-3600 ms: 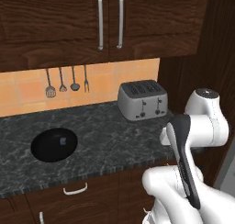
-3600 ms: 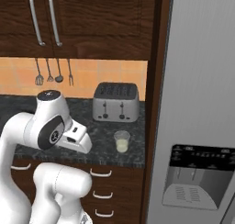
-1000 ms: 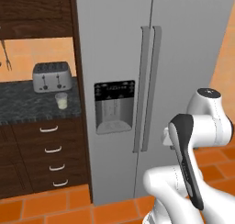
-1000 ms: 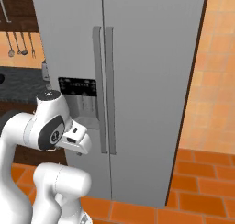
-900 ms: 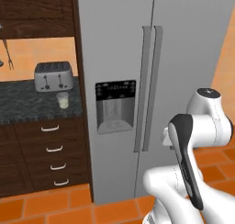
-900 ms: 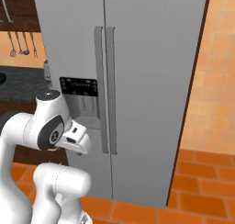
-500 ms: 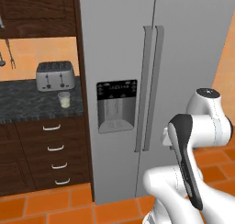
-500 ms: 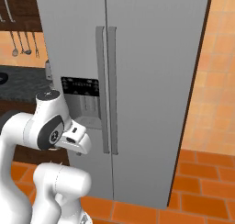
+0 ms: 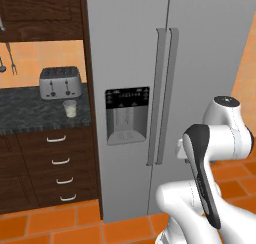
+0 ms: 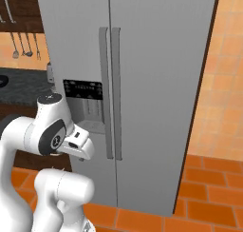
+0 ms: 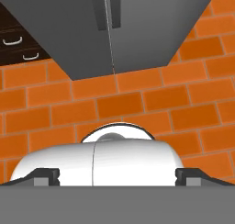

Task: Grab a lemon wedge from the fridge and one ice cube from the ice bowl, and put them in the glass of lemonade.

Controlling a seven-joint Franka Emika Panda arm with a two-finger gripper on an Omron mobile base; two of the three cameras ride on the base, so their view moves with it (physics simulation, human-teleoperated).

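Note:
The fridge (image 9: 140, 48) stands straight ahead with both doors shut, its long handles (image 9: 165, 98) side by side and a black dispenser panel (image 9: 127, 113) on the left door. It hides the lemon wedge. The glass of lemonade (image 9: 70, 108) stands on the dark counter (image 9: 30, 115) left of the fridge, in front of the silver toaster (image 9: 60, 82). My gripper (image 11: 117, 175) is folded low in front of my body and points down at the orange floor tiles. It is open, its fingertips (image 11: 46, 175) wide apart with nothing between them. The ice bowl and ice cube are out of view.
Dark wood drawers (image 9: 57, 163) sit under the counter and a dark cabinet (image 9: 40, 13) hangs above it. Utensils (image 10: 23, 45) hang on the orange wall. Orange tiled floor (image 10: 204, 198) spreads before the fridge (image 10: 142, 83), with an orange wall to its right.
The whole picture has slid slightly to the right, so the base has shifted; over the longer span it drove from the counter to the fridge. The arm holds its folded pose and the gripper stays open.

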